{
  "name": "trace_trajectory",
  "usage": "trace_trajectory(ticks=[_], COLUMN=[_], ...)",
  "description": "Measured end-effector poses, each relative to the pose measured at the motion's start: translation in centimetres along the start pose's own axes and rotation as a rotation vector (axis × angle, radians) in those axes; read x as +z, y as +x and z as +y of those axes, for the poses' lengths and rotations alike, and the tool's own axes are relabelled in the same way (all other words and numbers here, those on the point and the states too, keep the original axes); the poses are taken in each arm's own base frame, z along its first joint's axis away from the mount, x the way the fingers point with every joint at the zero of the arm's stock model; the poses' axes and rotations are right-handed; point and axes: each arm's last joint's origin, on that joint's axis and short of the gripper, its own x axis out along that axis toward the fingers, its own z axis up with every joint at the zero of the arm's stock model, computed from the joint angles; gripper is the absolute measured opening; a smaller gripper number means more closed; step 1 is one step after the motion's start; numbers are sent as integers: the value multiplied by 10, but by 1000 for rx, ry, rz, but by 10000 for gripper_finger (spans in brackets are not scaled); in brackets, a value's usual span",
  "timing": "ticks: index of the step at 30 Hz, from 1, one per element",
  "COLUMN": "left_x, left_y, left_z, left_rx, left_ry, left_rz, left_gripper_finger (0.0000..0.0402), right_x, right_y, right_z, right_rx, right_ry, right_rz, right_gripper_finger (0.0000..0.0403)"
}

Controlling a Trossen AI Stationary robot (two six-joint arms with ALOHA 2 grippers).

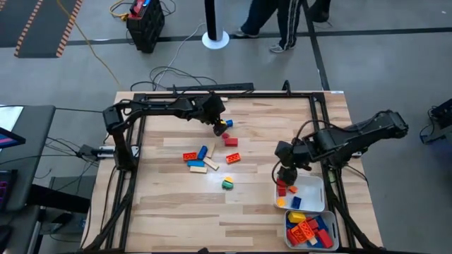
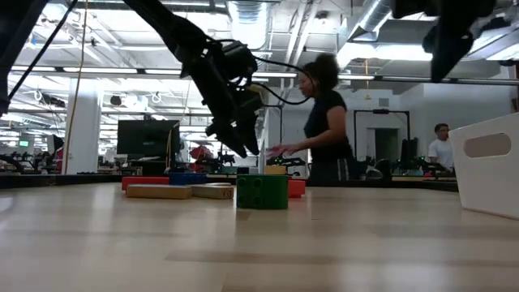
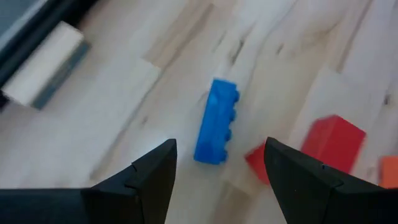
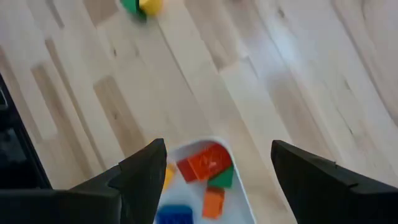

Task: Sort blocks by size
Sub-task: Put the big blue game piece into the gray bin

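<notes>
Two arms on my screen, both busy. My left pincer [image 3: 217, 180] hangs above the far middle of the tabletop [image 1: 169, 201] with its fingers spread apart and nothing between them; a blue block [image 3: 216, 121] lies flat on the wood right beyond the gap, lined up between the two tips but not touched. Just beside it sits a red block [image 3: 333, 140], with a sliver of orange at the edge of that wrist view.

My right pincer [image 4: 214, 180] is also spread wide and empty, hovering over the corner of the nearer white tray [image 1: 316, 185], where I can see red, orange, green, yellow and blue pieces already lying inside. A second tray [image 1: 333, 226] next to it holds a fuller pile.

Out on the open wood, a loose bunch [image 1: 205, 159] of red, blue and tan blocks lies mid-tabletop, and a green-and-yellow block [image 1: 227, 184] sits alone, between that bunch and the trays.
</notes>
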Motion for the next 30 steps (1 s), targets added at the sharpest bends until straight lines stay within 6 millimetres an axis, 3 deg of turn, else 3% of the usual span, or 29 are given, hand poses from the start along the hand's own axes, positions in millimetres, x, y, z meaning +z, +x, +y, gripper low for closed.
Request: trace_trajectory(ticks=[11,19,30], left_x=[-8,-9,-7], left_y=[30,35,35], left_z=[14,14,11], left_rx=[-53,-49,-135], left_ry=[107,184,239], left_rz=[38,30,4], left_gripper_finger=[233,230,133], right_x=[18,20,21], right_y=[11,13,13], right_z=[-4,-2,-2], right_rx=[3,11,12], right_ry=[73,109,129], right_rz=[-48,-56,-56], right_gripper_finger=[313,313,313])
